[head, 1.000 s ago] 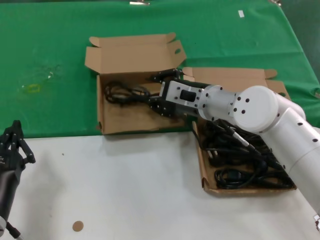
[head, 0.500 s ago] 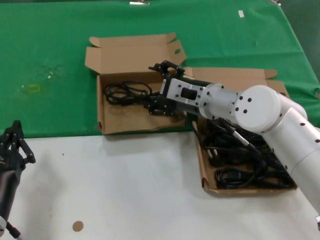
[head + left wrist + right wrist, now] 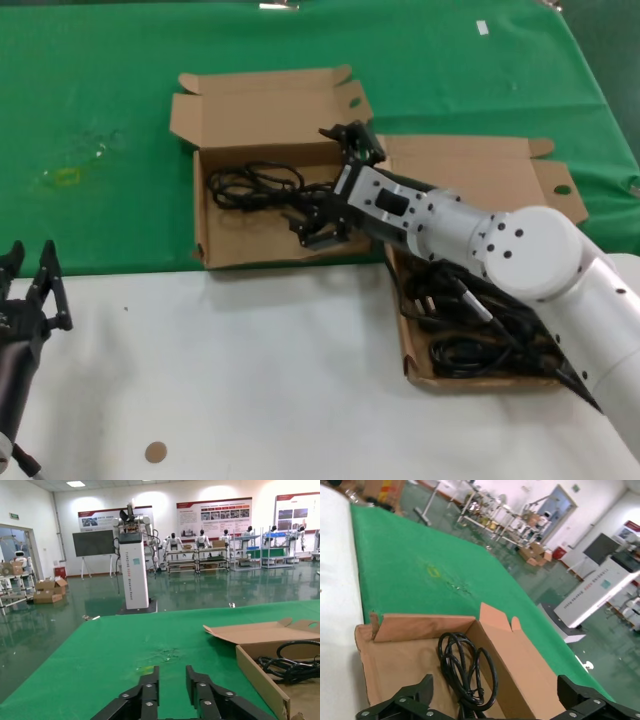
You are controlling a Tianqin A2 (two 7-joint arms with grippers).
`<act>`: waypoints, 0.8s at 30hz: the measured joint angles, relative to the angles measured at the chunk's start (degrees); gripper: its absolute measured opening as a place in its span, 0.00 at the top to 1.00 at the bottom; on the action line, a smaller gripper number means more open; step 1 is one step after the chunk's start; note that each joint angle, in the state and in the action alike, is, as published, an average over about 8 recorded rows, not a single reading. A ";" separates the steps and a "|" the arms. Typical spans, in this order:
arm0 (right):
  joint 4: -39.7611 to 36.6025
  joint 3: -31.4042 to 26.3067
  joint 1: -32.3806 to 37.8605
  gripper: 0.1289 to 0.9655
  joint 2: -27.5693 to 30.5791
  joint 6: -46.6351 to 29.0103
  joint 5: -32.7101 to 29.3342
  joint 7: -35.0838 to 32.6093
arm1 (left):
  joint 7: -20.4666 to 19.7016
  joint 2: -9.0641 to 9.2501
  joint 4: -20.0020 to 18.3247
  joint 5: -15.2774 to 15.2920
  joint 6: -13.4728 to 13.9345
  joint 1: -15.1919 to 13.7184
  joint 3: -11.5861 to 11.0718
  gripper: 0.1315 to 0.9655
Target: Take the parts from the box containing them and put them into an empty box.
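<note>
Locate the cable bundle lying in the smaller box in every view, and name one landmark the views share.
Head view: the cable bundle lies in the smaller box's far left part, just left of the open right gripper.
Left wrist view: it shows at the right edge, inside the box wall.
Right wrist view: it lies centre-low, between the spread fingers.
Shared landmark: the green cloth under the box.

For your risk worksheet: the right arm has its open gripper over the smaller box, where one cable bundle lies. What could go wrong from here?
1. The right gripper is open just beside the cable bundle in the smaller box; a loose loop might snag a finger as the arm moves away.
2. The arm reaches across the fuller box and its folded-back lid, so a low swing could knock them.
</note>
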 joint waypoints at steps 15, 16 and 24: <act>7.26 5.14 -9.63 0.04 0.90 5.84 7.12 0.81 | 0.00 0.00 0.00 0.00 0.00 0.00 0.00 0.68; 7.74 5.48 -10.26 0.04 0.96 6.22 7.58 0.86 | 0.00 0.00 0.00 0.00 0.00 0.00 0.00 0.65; 11.64 8.24 -15.45 0.00 1.44 9.36 11.41 1.30 | 0.00 0.00 0.00 -0.01 0.00 0.00 0.00 0.42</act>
